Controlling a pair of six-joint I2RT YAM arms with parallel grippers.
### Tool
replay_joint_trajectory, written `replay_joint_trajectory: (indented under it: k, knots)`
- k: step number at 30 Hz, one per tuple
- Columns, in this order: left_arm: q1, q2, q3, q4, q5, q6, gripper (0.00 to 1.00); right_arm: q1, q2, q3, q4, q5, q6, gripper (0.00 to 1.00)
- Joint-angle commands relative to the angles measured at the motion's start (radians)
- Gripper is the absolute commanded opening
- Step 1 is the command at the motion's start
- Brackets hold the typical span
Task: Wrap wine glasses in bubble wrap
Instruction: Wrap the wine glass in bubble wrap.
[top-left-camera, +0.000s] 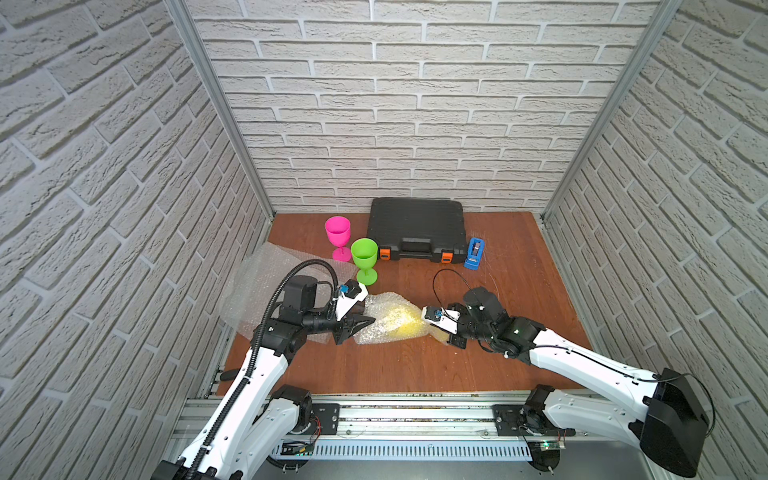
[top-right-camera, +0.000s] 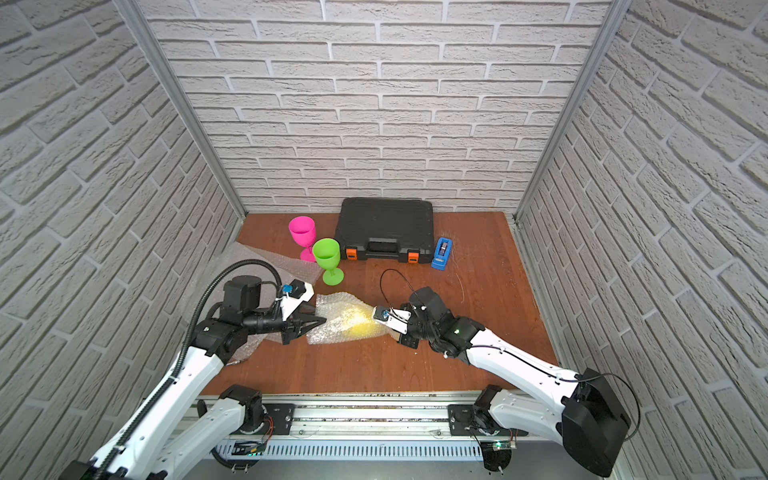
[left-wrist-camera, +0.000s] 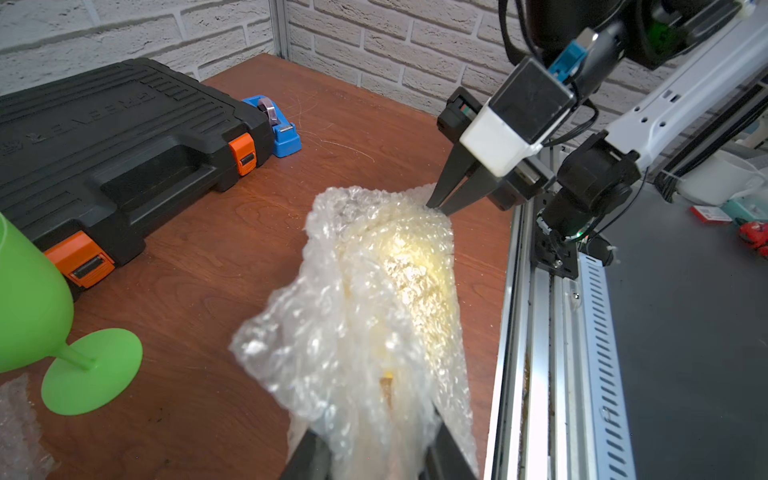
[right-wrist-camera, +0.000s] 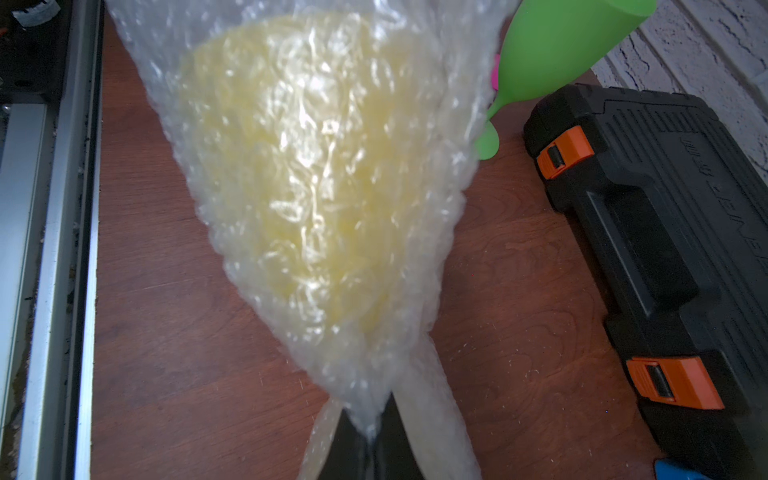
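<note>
A yellow wine glass (top-left-camera: 405, 323) is held up on its side above mid-table, bundled in bubble wrap (top-left-camera: 384, 307). My left gripper (left-wrist-camera: 374, 449) is closing on the bundle's left end, with crumpled wrap squeezed between its fingers. My right gripper (right-wrist-camera: 370, 440) is shut on the twisted right end of the wrap (left-wrist-camera: 415, 199). The pink wine glass (top-left-camera: 337, 232) and the green wine glass (top-left-camera: 364, 253) stand upright behind the bundle, unwrapped. The yellow shows only as a glow through the wrap (right-wrist-camera: 316, 166).
A loose bubble wrap sheet (top-left-camera: 257, 286) lies at the left under my left arm. A black tool case (top-left-camera: 417, 228) sits against the back wall with a blue tape dispenser (top-left-camera: 474, 253) to its right. A metal rail (top-left-camera: 415, 411) runs along the table's front edge.
</note>
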Motion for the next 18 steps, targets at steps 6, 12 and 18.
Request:
replay_joint_trajectory:
  k: [6,12,18]
  knots:
    - [0.006,0.029,0.164,-0.131,0.001,0.051,0.0,-0.002,0.04,-0.01,0.15,-0.079,0.128,0.03]
    - [-0.033,0.075,0.326,-0.25,-0.045,0.054,0.0,0.036,0.177,-0.043,0.414,-0.141,0.305,0.03]
    - [-0.178,0.15,0.477,-0.361,-0.197,0.053,0.0,0.064,0.351,-0.046,0.64,-0.17,0.382,0.03]
